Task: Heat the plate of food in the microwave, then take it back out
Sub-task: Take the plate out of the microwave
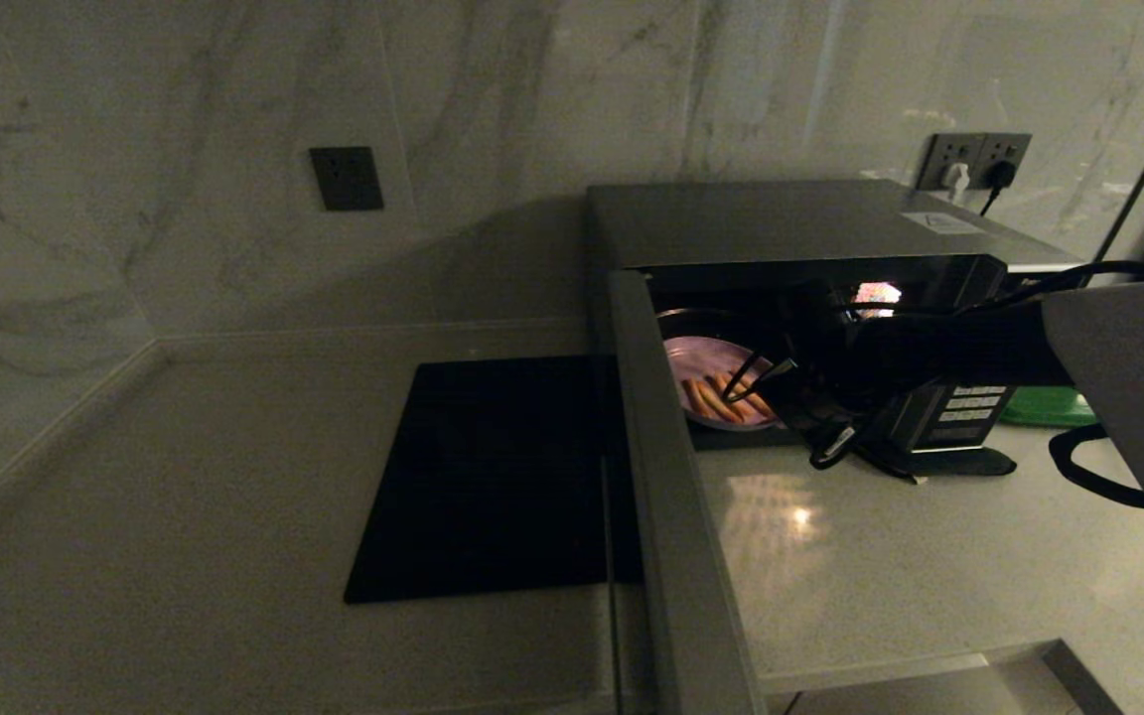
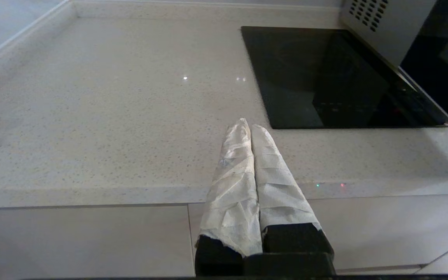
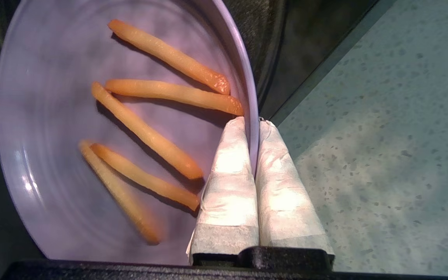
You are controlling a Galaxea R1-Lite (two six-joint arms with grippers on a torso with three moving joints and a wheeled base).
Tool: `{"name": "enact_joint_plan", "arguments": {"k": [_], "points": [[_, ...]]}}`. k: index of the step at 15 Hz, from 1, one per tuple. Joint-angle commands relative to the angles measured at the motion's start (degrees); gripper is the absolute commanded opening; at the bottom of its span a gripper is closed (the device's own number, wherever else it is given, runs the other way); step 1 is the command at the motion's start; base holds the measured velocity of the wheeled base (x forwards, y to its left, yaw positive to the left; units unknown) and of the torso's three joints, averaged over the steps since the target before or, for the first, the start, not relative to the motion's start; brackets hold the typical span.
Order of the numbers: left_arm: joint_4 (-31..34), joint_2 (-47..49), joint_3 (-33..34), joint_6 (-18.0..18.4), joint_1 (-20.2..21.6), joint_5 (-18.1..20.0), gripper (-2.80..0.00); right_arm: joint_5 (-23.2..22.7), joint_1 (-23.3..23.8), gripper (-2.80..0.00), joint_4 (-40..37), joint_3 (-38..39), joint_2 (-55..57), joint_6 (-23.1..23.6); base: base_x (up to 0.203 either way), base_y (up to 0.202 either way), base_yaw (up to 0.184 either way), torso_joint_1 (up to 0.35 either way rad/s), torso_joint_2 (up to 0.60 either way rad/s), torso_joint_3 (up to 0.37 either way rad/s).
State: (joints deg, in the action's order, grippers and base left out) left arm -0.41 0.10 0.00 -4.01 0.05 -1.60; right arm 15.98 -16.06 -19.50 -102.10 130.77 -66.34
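Marble-walled kitchen, speckled countertop [image 1: 890, 556]. Microwave [image 1: 781, 223] at back edge, door swung open. Plate of food [image 3: 103, 128] sits inside; right gripper [image 3: 253, 134] clamped on its near rim. Plate likely light, rigid, slick; fries loose, so keep level. Left gripper [image 2: 246, 130] closed, empty, parked at countertop's front edge.

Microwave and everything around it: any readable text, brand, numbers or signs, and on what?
No text can be read in any view.
Microwave button panel: pale key rows, labels too small to read.
White sticker on the microwave's top: a mark, blurred, unreadable.
Lit spot inside the cavity: glare, no characters.
Wall sockets and dark wall plate: no lettering visible.
Cooktop: faint marks near its front edge, unreadable.
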Motion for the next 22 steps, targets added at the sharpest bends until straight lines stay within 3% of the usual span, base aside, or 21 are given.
{"name": "enact_joint_plan", "arguments": {"k": [1, 14, 22], "points": [[0.0, 0.0, 0.0, 0.0, 0.0, -0.1, -2.8, 0.2, 0.1, -2.8, -0.2, 0.1, -0.7, -0.4, 0.0, 0.0, 0.0, 0.0, 0.0, 0.0], [0.0, 0.0, 0.0, 0.0, 0.0, 0.0, -2.8, 0.5, -0.1, -2.8, -0.4, 4.7, -8.6, 0.4, 0.0, 0.0, 0.0, 0.0, 0.0, 0.0], [0.0, 0.0, 0.0, 0.0, 0.0, 0.0, -2.8, 0.9, 0.0, -2.8, -0.2, 22.5, -24.1, 4.1, 0.0, 0.0, 0.0, 0.0, 0.0, 0.0]]}}
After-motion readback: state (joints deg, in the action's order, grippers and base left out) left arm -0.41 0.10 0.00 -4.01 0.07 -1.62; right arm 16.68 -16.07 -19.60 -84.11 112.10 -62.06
